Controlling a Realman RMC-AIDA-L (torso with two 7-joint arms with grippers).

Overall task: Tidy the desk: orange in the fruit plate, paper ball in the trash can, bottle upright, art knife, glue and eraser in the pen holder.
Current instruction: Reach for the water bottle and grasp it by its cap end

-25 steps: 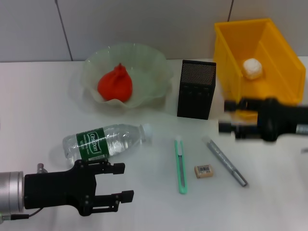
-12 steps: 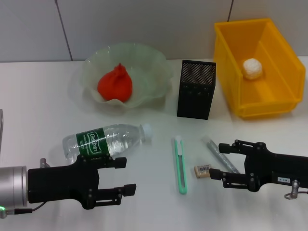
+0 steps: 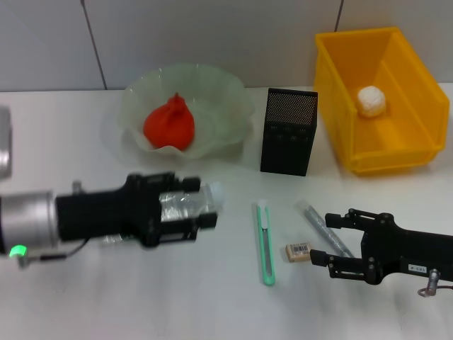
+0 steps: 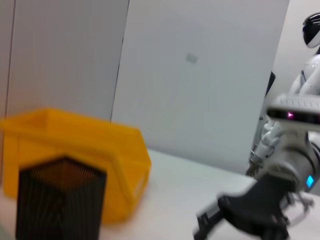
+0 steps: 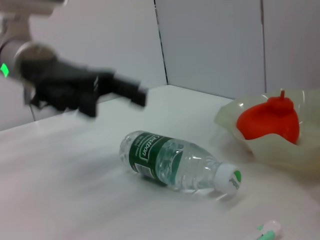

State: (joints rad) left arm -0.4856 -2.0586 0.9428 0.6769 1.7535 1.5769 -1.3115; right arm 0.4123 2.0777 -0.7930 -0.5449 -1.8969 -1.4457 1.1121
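The bottle (image 3: pixel 212 196) lies on its side, cap toward the art knife, also seen as the bottle (image 5: pixel 172 162). My left gripper (image 3: pixel 201 202) is open and hovers over the bottle; the left gripper (image 5: pixel 107 87) is clear above it. My right gripper (image 3: pixel 323 238) is open beside the eraser (image 3: pixel 299 251) and the grey glue stick (image 3: pixel 316 219). The green art knife (image 3: pixel 265 244) lies left of the eraser. The orange (image 3: pixel 170 122) sits in the fruit plate (image 3: pixel 226 99). The paper ball (image 3: pixel 371 100) rests in the yellow trash can (image 3: pixel 396 152).
The black mesh pen holder (image 3: pixel 288 131) stands between fruit plate and trash can, with the pen holder (image 4: pixel 60 200) and the trash can (image 4: pixel 80 145) near in the left wrist view. A grey wall runs behind the table.
My left gripper moved from the table's front edge up over the bottle. My right gripper came down from the trash can to the eraser, then held still.
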